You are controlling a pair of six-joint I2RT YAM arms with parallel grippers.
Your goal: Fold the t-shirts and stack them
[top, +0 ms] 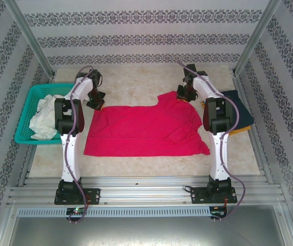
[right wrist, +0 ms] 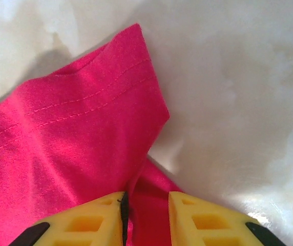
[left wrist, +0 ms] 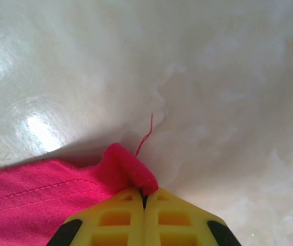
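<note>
The crimson-pink t-shirt [top: 146, 128] lies spread flat across the middle of the table. My left gripper [top: 96, 104] is at its far left corner, shut on a small peak of the pink cloth [left wrist: 121, 164] just off the table, with a loose thread sticking up. My right gripper [top: 183, 94] is at the far right corner; its fingers [right wrist: 203, 220] stand apart with the pink cloth [right wrist: 75, 138] lying between them. At the right edge, behind the right arm, the navy blue t-shirt [top: 238, 105] rests on the yellow-orange one [top: 240, 130].
A teal mesh basket [top: 24, 115] at the left edge holds crumpled white cloth [top: 44, 120]. Patterned walls and metal posts close in the table on three sides. Bare marble-look tabletop [top: 136, 84] runs behind the shirt.
</note>
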